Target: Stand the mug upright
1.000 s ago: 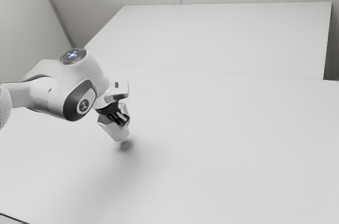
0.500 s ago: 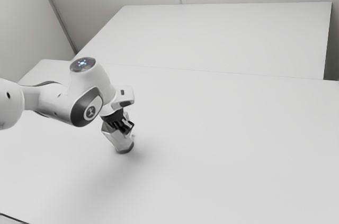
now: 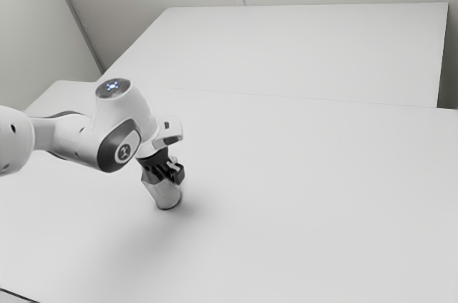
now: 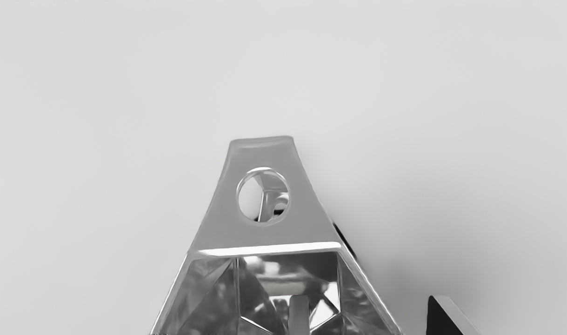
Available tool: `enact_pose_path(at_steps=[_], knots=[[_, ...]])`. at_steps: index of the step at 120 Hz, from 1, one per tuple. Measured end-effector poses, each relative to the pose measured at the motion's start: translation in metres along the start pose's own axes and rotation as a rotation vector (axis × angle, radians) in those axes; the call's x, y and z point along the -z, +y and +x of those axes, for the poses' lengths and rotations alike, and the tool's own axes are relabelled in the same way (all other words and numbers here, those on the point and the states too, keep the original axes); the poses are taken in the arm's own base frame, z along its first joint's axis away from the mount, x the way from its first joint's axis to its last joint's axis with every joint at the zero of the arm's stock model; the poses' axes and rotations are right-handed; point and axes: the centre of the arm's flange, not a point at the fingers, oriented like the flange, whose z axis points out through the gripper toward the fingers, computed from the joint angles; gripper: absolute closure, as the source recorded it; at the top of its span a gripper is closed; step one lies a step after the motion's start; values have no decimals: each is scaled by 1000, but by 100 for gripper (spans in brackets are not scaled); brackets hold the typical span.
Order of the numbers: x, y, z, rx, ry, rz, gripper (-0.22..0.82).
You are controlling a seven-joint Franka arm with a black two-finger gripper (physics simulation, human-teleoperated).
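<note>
While the gripper (image 3: pixel 169 174) stands open, one finger inside the mug (image 3: pixel 164 195), the other outside, mug base-down on the table (image 3: pixel 300 188).

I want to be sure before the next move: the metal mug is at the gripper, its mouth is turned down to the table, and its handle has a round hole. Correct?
Not quite: the mug has its mouth turned up toward the gripper, not down to the table. The wrist view shows its interior. The rest stands.
</note>
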Motion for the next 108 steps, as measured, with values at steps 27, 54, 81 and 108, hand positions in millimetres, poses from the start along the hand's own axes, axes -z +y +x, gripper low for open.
enact_pose_path(at_steps=[27, 54, 81, 108], knots=[[33, -3, 11, 15, 37, 6, 14], [102, -11, 46, 28, -29, -1, 5], [163, -19, 77, 34, -85, -12, 2], [221, -22, 108, 30, -115, -28, 1]])
